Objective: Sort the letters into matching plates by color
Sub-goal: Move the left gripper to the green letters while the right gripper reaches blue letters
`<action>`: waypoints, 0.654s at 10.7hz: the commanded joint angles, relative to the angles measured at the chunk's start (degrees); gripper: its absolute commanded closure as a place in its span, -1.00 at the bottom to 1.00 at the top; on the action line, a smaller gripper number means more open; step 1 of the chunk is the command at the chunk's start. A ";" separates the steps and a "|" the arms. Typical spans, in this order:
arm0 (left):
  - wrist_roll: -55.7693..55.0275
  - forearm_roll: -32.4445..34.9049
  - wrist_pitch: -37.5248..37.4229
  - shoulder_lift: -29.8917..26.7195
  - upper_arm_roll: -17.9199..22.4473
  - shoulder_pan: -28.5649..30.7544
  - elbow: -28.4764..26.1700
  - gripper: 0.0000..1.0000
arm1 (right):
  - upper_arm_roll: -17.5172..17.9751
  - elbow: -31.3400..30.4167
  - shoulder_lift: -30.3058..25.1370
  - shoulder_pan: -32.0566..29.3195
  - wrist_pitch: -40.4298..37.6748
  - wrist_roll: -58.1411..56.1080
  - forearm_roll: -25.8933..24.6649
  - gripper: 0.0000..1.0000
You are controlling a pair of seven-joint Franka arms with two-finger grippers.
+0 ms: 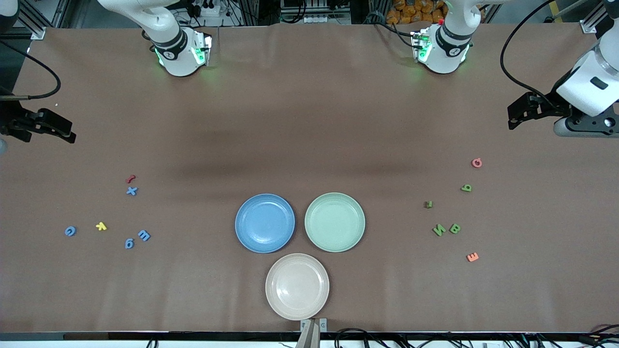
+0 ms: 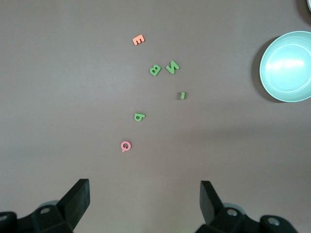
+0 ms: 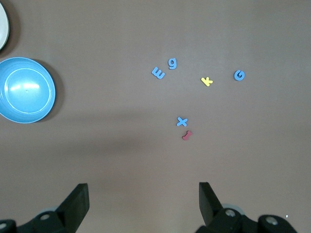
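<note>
Three plates sit bare near the front camera: blue (image 1: 264, 223), mint green (image 1: 334, 222), beige-pink (image 1: 297, 286). Toward the right arm's end lie several blue letters (image 1: 131, 191), a yellow one (image 1: 101, 225) and a red one (image 1: 130, 179). They show in the right wrist view too, around the blue x (image 3: 181, 121). Toward the left arm's end lie several green letters (image 1: 439, 230), a pink one (image 1: 477, 163) and an orange one (image 1: 472, 257). My right gripper (image 1: 70, 135) (image 3: 143, 189) hangs open and holds nothing. My left gripper (image 1: 512, 118) (image 2: 145, 187) is likewise open, with the pink letter (image 2: 126, 146) closest to it.
Both arm bases (image 1: 181, 53) (image 1: 442, 50) stand at the table's edge farthest from the front camera. A small metal bracket (image 1: 313, 325) and cables sit at the table edge nearest that camera, just below the beige-pink plate.
</note>
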 commanded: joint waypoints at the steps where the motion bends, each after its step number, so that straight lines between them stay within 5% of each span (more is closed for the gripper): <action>1: -1.01 -2.02 0.26 -0.64 -0.48 0.52 -0.09 -1.00 | 0.89 0.67 0.22 -0.69 -0.10 0.45 -0.91 -1.00; 7: -0.82 -2.40 0.26 1.99 -0.48 0.34 -1.14 -1.00 | 0.89 0.76 0.84 -0.60 0.34 0.45 -1.00 -1.00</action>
